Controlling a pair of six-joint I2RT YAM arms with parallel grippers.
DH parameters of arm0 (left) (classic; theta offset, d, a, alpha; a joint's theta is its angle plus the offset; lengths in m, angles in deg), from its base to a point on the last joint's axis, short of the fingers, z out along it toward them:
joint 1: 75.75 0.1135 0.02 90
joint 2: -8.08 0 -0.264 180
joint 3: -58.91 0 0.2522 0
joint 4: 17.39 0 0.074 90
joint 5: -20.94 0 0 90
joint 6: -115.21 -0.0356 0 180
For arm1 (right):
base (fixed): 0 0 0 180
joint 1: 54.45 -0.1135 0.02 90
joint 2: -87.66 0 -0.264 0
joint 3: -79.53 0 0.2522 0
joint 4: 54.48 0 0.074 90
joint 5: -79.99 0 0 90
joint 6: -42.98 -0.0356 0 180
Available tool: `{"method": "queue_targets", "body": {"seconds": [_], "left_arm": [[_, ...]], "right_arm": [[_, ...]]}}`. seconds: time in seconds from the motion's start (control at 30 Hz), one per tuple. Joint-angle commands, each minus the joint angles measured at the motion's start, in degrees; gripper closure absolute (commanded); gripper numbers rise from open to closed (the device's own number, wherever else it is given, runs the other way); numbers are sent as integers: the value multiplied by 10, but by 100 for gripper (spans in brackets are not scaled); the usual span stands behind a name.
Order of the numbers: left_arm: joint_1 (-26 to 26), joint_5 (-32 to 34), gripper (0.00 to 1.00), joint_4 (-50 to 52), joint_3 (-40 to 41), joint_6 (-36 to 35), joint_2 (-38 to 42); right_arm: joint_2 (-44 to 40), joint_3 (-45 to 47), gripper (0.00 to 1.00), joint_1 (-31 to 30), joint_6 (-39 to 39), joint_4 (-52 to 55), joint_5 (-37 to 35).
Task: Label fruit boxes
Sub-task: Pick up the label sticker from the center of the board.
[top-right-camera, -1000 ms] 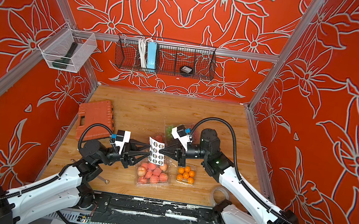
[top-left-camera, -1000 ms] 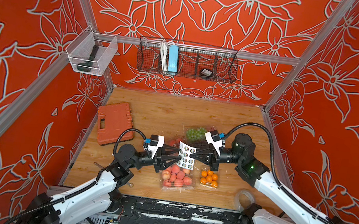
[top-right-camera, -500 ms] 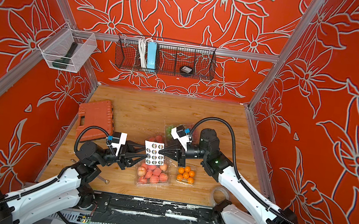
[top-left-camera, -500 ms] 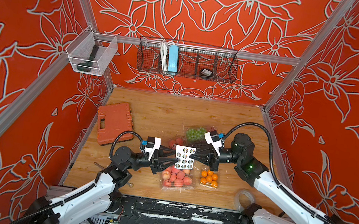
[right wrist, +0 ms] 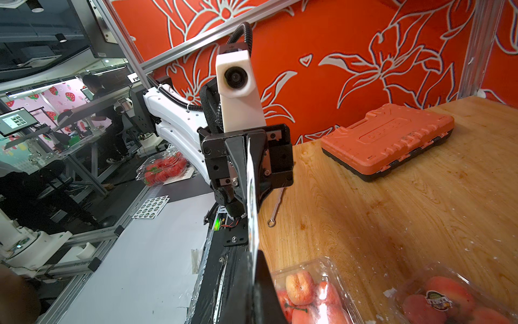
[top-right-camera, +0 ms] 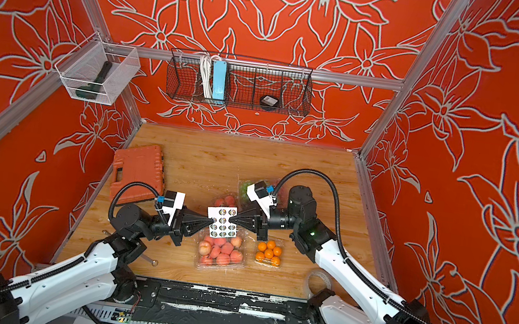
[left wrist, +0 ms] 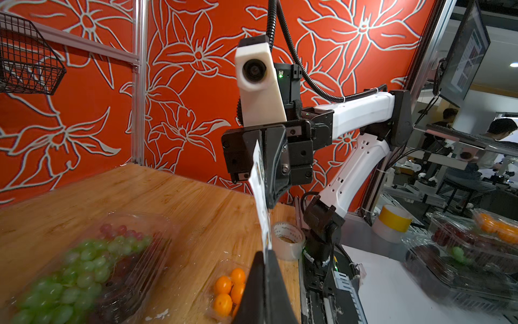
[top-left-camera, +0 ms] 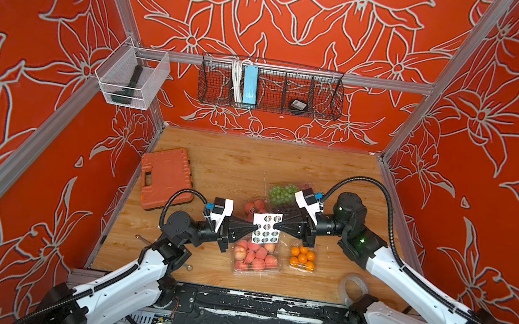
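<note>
Wood tabletop [top-left-camera: 251, 161]; my left gripper [top-left-camera: 255, 228] and right gripper [top-left-camera: 279, 225] both pinched shut on opposite edges of sticker sheet [top-left-camera: 266, 231], tips facing; large peach box [top-left-camera: 255, 258] just below the sheet, about equally near either arm.

A wooden bench [top-left-camera: 251, 161] carries an orange plastic tool case [top-left-camera: 166, 179] at 10 o'clock and a clear tape roll [top-left-camera: 352, 286] at 5 o'clock. A white sheet of round stickers [top-left-camera: 266, 227] is at centre. A black wire basket [top-left-camera: 326, 96] hangs on the wall at 12 o'clock and holds a blue power strip [top-left-camera: 250, 84].
</note>
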Motion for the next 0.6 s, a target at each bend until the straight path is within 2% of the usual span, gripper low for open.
{"method": "queue_targets", "body": {"seconds": [0.0, 0.07, 0.1, 0.17, 0.2, 0.23, 0.33, 0.57], "left_arm": [[2, -4, 100, -19, -11, 7, 8], [2, -7, 100, -22, -11, 9, 8], [2, -7, 100, -23, -9, 10, 8], [2, -6, 100, -26, -8, 10, 8], [2, -6, 100, -25, -8, 11, 7], [2, -8, 100, -26, -9, 12, 6], [2, -14, 100, -35, -8, 17, 1], [2, -29, 100, -47, -8, 25, -8]], "right_arm": [[3, -1, 100, 4, 2, -12, 9], [4, 1, 99, 2, -5, -20, 15], [4, 3, 93, 2, -10, -28, 16], [5, 6, 75, 2, -17, -38, 21], [6, 4, 68, 2, -19, -43, 25], [8, 5, 66, 1, -25, -50, 27], [19, 1, 67, -2, -35, -65, 32], [54, -15, 78, -16, -42, -83, 41]]}}
